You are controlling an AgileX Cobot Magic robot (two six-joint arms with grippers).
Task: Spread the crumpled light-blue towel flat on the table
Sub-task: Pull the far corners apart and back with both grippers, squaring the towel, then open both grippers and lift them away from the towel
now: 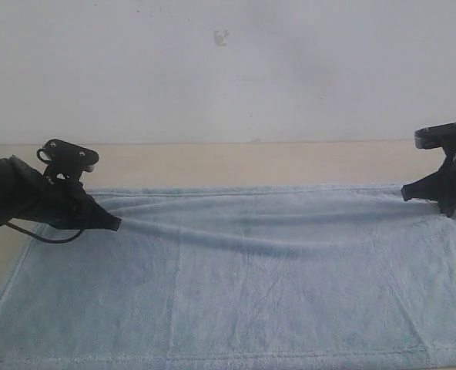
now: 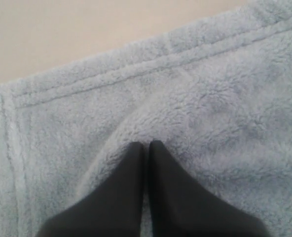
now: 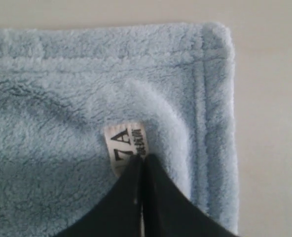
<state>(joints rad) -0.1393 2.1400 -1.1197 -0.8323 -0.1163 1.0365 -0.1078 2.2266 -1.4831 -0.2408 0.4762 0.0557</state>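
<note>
Behind the worktop (image 1: 212, 163) stands a plain wall (image 1: 328, 77), whitish-grey and matte. It has one small dark mark (image 1: 222, 37) high up, near the middle, and a fainter speck (image 1: 255, 140) low down, just where it meets the far edge of the worktop. The worktop is cream-beige. The light is soft and even, with only weak shadows.

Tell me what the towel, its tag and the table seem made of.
The towel: fluffy terry-like cloth, pale blue, matte; fuzzy pile and stitched hems show. The tag: likely thin woven fabric, white, with black print. The table: smooth matte cream surface, perhaps laminate; hard to tell.
</note>
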